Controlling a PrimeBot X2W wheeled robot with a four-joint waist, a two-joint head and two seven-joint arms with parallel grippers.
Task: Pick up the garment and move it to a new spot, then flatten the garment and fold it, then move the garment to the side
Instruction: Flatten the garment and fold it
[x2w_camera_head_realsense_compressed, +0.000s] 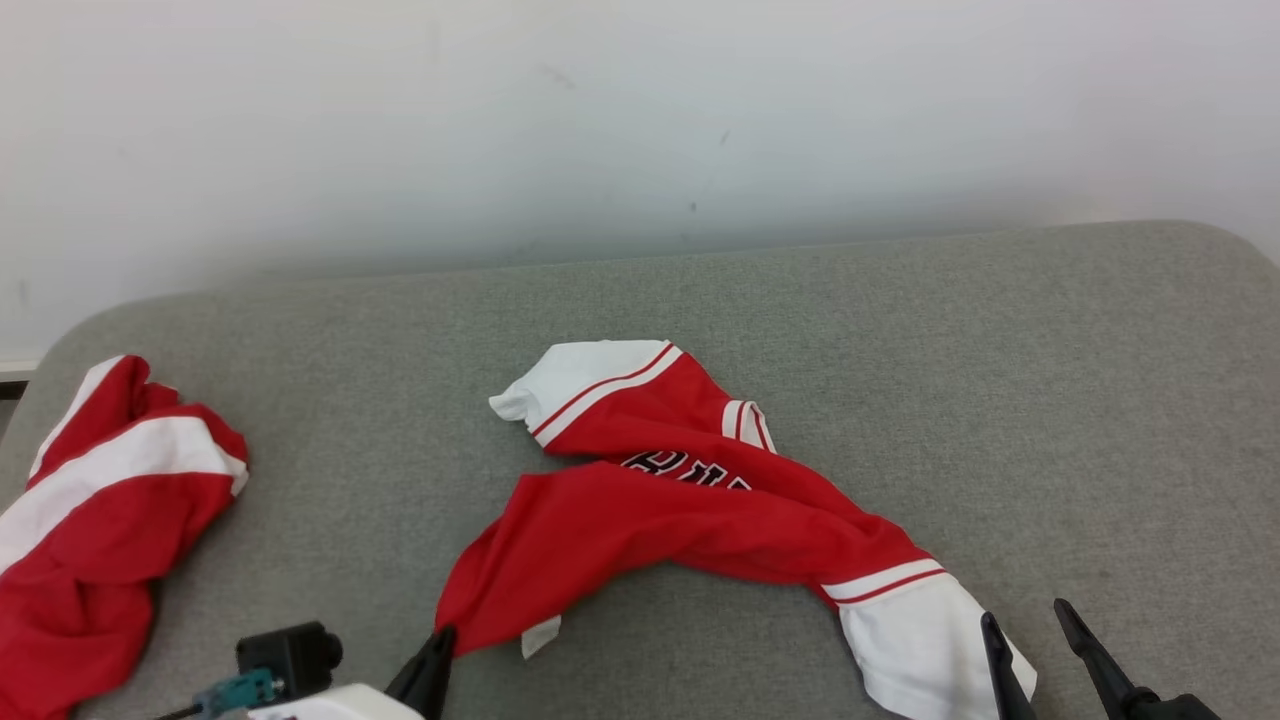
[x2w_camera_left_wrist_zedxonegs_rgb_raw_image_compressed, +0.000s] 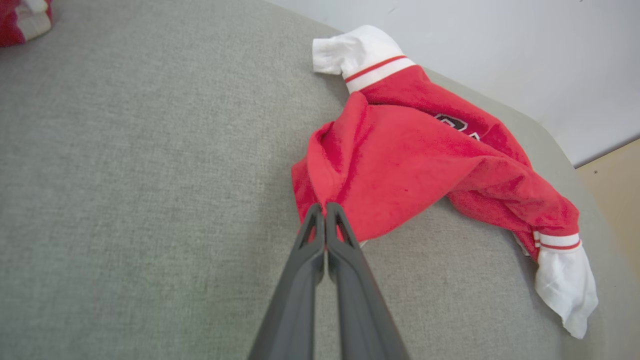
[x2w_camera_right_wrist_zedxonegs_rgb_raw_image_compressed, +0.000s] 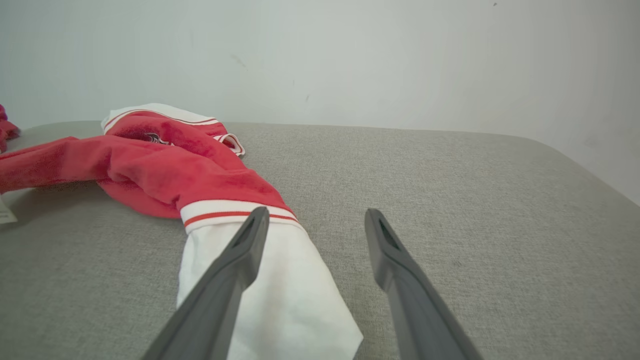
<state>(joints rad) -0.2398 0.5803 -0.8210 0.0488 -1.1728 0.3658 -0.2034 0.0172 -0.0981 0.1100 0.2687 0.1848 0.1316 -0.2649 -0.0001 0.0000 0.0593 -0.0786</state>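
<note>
Nearest, my left gripper (x2w_camera_left_wrist_zedxonegs_rgb_raw_image_compressed: 325, 209) has its fingers pressed together, pinching the red hem of the garment (x2w_camera_left_wrist_zedxonegs_rgb_raw_image_compressed: 400, 165). My right gripper (x2w_camera_right_wrist_zedxonegs_rgb_raw_image_compressed: 315, 217) stands spread wide at the white sleeve (x2w_camera_right_wrist_zedxonegs_rgb_raw_image_compressed: 280, 290), one finger over it, the other over the grey surface (x2w_camera_right_wrist_zedxonegs_rgb_raw_image_compressed: 475, 170). The garment lies crumpled mid-surface. A second red-and-white garment (x2w_camera_head_realsense_compressed: 100, 500) lies well apart at my left.

Grey woven-fabric padded surface (x2w_camera_head_realsense_compressed: 900, 350) carries a crumpled red-and-white jersey garment (x2w_camera_head_realsense_compressed: 680, 520); second bunched red-and-white garment (x2w_camera_head_realsense_compressed: 100, 500) lies well left of it.
</note>
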